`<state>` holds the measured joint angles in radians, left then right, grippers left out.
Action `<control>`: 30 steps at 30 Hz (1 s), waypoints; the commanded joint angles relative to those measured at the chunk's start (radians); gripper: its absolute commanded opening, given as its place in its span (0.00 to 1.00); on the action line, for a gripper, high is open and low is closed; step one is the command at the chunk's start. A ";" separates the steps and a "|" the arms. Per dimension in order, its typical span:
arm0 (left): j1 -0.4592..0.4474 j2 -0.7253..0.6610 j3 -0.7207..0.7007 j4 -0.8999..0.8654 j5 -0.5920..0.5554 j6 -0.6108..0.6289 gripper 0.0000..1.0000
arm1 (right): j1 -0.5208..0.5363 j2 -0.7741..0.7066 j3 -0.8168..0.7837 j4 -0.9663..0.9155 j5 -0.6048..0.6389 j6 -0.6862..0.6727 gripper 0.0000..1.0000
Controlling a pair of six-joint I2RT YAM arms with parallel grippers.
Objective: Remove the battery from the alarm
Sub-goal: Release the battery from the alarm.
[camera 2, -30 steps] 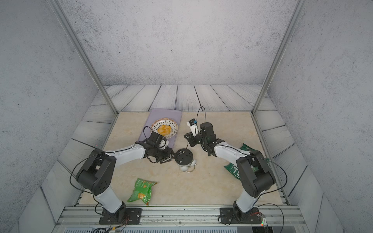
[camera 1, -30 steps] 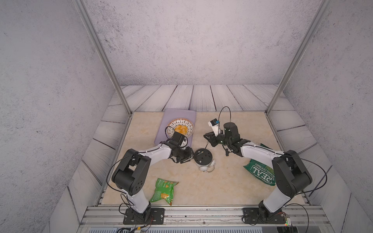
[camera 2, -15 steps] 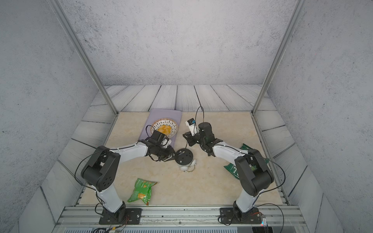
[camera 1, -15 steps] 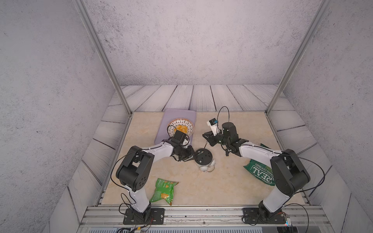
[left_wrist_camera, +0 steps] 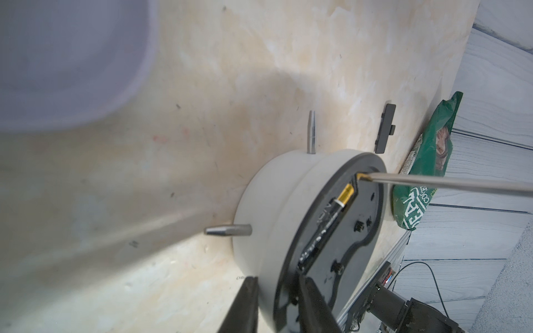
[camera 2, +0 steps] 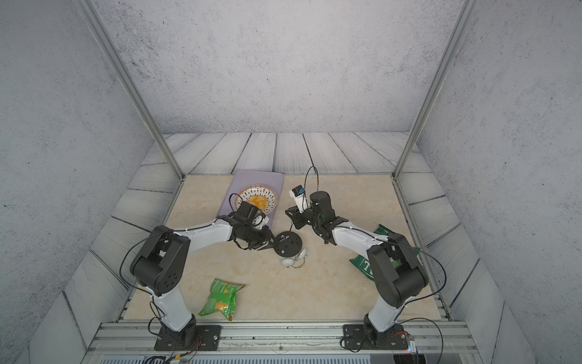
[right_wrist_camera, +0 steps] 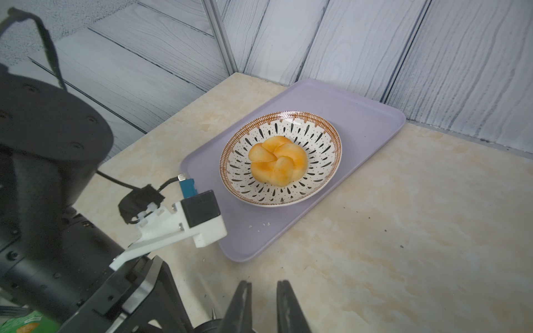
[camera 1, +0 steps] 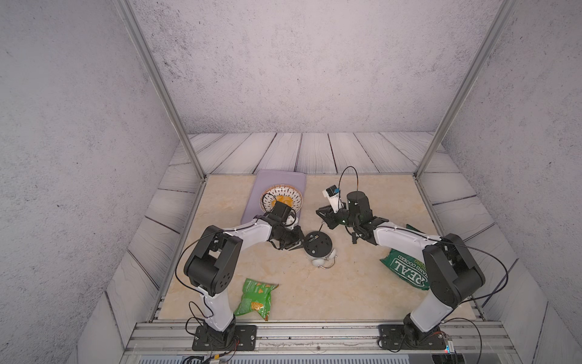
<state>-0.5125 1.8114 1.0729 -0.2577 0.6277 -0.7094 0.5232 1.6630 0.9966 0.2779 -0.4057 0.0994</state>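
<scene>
battery (left_wrist_camera: 323,230) sits in the open slot in the black back of the alarm (left_wrist_camera: 268,201), gold end toward the screwdriver (left_wrist_camera: 447,184) tip. The tip is at the slot's end, just off the gold cap; contact unclear. Alarm lies dial-down mid table (camera 1: 315,293), back facing up, feet pointing toward the purple tray (right_wrist_camera: 360,115).

Left end effector (left_wrist_camera: 278,281) straddles the alarm's rim, one finger by the white side wall, the other over the black back. Can't tell if it's clamped.

Right end effector (right_wrist_camera: 264,285): fingers nearly together, narrow gap, pinching the screwdriver. Its shaft slants down to the alarm in both top views.

Black rectangular piece (left_wrist_camera: 385,128) lies loose on the table just past the alarm, dark green bag (left_wrist_camera: 427,161) beyond it. Patterned bowl (right_wrist_camera: 320,138) with a bun sits on the tray.
</scene>
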 commanded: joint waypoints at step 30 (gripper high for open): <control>0.000 0.040 -0.019 0.003 -0.056 0.048 0.19 | -0.116 0.253 -0.286 1.124 -0.282 0.905 0.00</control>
<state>-0.5056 1.8149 1.0752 -0.2615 0.6304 -0.6800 0.3603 1.8984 0.7223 1.2072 -0.5915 0.8238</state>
